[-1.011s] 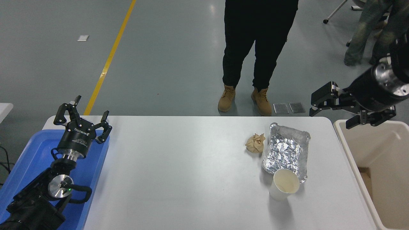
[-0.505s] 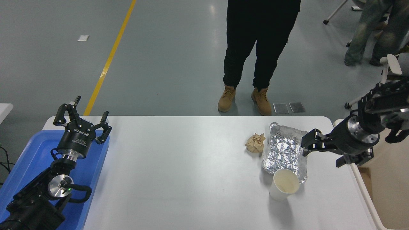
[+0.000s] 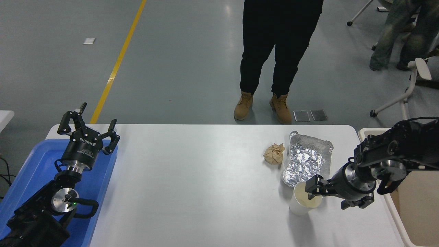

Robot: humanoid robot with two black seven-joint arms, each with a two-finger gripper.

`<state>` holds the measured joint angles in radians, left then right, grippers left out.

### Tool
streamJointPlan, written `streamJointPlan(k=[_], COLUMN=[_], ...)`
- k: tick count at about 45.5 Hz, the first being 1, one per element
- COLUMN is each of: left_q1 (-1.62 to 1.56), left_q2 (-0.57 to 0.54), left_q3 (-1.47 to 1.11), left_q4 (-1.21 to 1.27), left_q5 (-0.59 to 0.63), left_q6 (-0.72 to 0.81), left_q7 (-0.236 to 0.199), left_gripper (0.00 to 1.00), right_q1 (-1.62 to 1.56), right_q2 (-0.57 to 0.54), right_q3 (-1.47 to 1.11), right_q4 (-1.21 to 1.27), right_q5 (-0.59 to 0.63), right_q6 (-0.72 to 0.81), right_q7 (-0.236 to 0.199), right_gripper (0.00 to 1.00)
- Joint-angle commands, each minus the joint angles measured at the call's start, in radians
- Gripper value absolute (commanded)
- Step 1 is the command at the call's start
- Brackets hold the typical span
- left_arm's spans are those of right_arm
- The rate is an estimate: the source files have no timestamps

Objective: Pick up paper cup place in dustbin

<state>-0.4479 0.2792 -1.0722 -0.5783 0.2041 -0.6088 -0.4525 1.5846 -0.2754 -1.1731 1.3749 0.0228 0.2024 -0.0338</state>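
One right gripper (image 3: 313, 190), fingers spread, reaches over the upright paper cup's (image 3: 301, 204) rim.

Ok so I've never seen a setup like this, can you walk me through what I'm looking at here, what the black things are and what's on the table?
This is one picture, taken from a camera high on a robot, looking down over its white table. The black things are its two arms. The left claw is parked, open, over a blue tray. The right claw reaches in from the right and is open at the rim of a paper cup, which stands upright on the table; nothing is held. Behind the cup lie a foil tray and a crumpled brown paper ball. The beige dustbin sits at the right edge. A person stands at the far side.
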Motion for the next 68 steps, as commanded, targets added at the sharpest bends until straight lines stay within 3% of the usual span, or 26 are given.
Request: streamJointPlan(k=[1, 6, 11, 15, 16, 30, 40, 55, 68], left_q1=[0.0, 0.0, 0.0, 0.0, 0.0, 0.0, 0.0, 0.0, 0.0], left_q2=[0.0, 0.0, 0.0, 0.0, 0.0, 0.0, 0.0, 0.0, 0.0], left_q3=[0.0, 0.0, 0.0, 0.0, 0.0, 0.0, 0.0, 0.0, 0.0], left_q4=[0.0, 0.0, 0.0, 0.0, 0.0, 0.0, 0.0, 0.0, 0.0], left_q5=[0.0, 0.0, 0.0, 0.0, 0.0, 0.0, 0.0, 0.0, 0.0], left_q6=[0.0, 0.0, 0.0, 0.0, 0.0, 0.0, 0.001, 0.0, 0.001], left_q7=[0.0, 0.0, 0.0, 0.0, 0.0, 0.0, 0.0, 0.0, 0.0], left_gripper=[0.98, 0.98, 0.98, 0.98, 0.98, 0.98, 0.98, 0.98, 0.98], right_q1=[-0.087, -0.123, -0.146, -0.149, -0.149, -0.092, 0.08, 0.385, 0.595], right_q2=[0.022, 0.022, 0.028, 0.025, 0.024, -0.033, -0.163, -0.315, -0.364], right_q3=[0.007, 0.018, 0.024, 0.026, 0.027, 0.018, 0.013, 0.01, 0.016], right_q4=[-0.066, -0.085, -0.085, -0.082, -0.08, -0.065, 0.019, 0.138, 0.165], right_q5=[0.003, 0.003, 0.0, 0.002, 0.002, -0.007, -0.107, -0.187, -0.188], right_q6=[-0.063, -0.093, -0.103, -0.103, -0.103, -0.103, -0.068, 0.13, 0.265], right_q7=[0.0, 0.0, 0.0, 0.002, 0.002, 0.008, 0.008, 0.008, 0.008], right_gripper=[0.97, 0.84, 0.43, 0.02, 0.0, 0.0, 0.0, 0.0, 0.0])
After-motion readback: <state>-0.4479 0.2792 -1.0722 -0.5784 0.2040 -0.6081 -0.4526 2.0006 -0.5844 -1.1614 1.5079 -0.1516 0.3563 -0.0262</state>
